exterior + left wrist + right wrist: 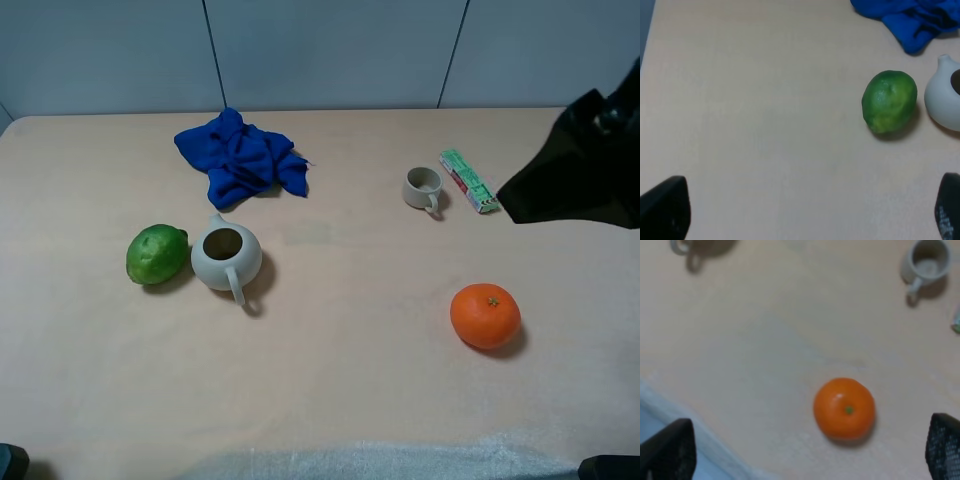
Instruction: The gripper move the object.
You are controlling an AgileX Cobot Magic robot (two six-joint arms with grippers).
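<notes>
Off-white pot [225,256] beside lime [156,254], well apart from right fingers [950,446], spread

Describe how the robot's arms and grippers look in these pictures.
The right arm shows in the high view as a bulky, matte black, angular mass, blurred, with no markings or cables visible. In each wrist view the left gripper and right gripper show two black, rounded finger tips, faintly textured.

The object [226,256], a squat off-white ceramic pot, stands upright on the table with its wide mouth open upward, small spout toward the far side and loop handle toward the near edge. It sits well ahead of the left gripper's fingers [665,210], touching neither, untouched.
</notes>
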